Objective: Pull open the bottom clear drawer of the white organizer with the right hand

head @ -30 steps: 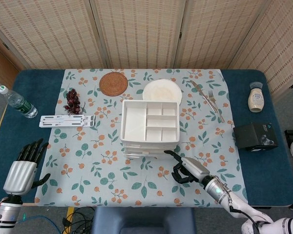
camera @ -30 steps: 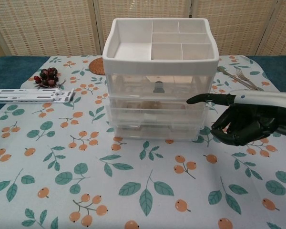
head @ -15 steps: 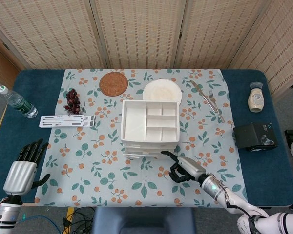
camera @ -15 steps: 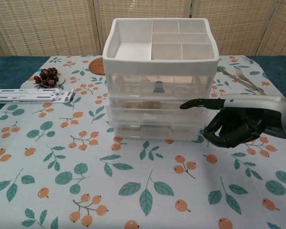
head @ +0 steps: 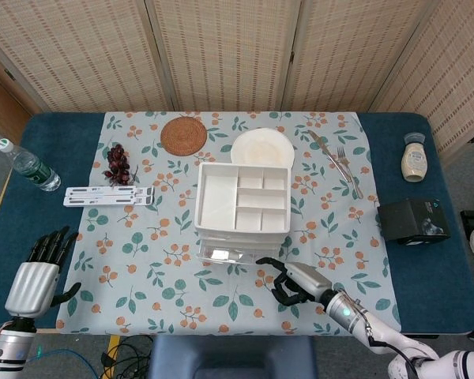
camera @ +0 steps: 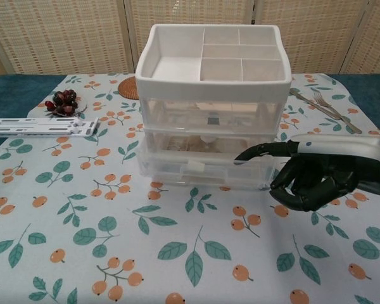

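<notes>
The white organizer point(head: 241, 197) point(camera: 212, 69) stands mid-table, with an open divided tray on top and clear drawers below. Its bottom clear drawer point(head: 229, 253) point(camera: 202, 171) sticks out a little toward me. My right hand point(head: 292, 281) point(camera: 313, 180) is at the drawer's front right corner. One finger point(camera: 263, 151) reaches left and hooks over the drawer's front rim, while the others are curled in. My left hand point(head: 39, 272) hovers at the table's near left edge, fingers apart and holding nothing; the chest view does not show it.
Left of the organizer lie a white strip point(head: 108, 195) point(camera: 41, 126) and grapes point(head: 116, 163) point(camera: 63, 101). A water bottle point(head: 28, 166) lies far left. Behind are a woven coaster point(head: 183, 135) and a plate point(head: 262, 148). Cutlery point(head: 340, 162), a jar point(head: 414, 158) and a black box point(head: 413, 220) sit on the right.
My right hand has drawn back toward me with its finger on the bottom drawer, and the drawer has slid out a little. The left hand has not moved.
</notes>
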Motion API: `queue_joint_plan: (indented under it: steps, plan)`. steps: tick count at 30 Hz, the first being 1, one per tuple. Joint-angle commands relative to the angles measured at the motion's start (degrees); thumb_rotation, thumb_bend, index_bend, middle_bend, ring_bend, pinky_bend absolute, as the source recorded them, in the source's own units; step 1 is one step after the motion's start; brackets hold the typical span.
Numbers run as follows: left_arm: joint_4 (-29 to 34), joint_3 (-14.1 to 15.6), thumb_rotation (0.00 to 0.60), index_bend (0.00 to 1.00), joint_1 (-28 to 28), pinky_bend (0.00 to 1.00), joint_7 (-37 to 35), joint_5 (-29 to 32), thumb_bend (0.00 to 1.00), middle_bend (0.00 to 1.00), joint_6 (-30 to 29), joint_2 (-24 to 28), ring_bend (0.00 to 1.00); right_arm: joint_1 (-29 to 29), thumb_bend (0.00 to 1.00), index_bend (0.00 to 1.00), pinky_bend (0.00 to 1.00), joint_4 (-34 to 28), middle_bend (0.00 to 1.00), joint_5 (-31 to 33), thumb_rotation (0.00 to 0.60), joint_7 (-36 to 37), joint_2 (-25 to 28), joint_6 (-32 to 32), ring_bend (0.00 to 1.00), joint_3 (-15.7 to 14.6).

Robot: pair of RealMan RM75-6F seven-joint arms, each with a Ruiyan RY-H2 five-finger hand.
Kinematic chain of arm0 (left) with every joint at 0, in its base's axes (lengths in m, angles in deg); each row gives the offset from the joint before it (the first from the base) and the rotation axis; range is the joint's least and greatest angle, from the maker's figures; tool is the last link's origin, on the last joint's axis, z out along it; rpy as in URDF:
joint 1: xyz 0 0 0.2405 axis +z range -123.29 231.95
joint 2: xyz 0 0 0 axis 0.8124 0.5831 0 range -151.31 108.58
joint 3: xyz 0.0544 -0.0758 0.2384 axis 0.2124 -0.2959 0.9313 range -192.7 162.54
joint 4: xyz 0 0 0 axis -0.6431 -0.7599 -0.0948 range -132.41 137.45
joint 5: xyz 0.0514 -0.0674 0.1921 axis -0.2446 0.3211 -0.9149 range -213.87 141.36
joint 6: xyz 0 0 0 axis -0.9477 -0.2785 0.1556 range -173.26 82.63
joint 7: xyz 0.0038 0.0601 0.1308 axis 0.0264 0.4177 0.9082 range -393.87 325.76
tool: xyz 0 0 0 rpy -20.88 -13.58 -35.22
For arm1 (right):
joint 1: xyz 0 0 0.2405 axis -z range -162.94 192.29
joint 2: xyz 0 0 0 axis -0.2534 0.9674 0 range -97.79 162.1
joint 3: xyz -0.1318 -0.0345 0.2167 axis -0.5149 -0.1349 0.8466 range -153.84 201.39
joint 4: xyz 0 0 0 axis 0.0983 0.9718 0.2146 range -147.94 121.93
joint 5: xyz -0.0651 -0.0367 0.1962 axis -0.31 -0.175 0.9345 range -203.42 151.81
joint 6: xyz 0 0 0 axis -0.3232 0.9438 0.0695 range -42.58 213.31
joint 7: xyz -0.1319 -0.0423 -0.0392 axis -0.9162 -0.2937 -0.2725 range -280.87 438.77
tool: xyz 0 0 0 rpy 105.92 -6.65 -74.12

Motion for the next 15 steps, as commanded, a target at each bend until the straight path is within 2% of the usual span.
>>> queue_joint_plan:
  steps: [1,15]
  plan:
    - [0.04,0.02,0.6,0.03,0.0,0.09,0.03,-0.03,0.2,0.0,0.0,-0.01,0.05,0.23,0.56,0.14,1.0,-0.26,0.79,-0.55,0.6,0.23,0.16,0.19,1.0,-0.28]
    - [0.28,0.1,0.6,0.02,0.06,0.09,0.3,-0.08,0.2,0.0,-0.04,0.0,0.05,0.81,0.56,0.19,1.0,-1.08,0.79,-3.28,0.6,1.12,0.62,0.44,1.0,-1.76]
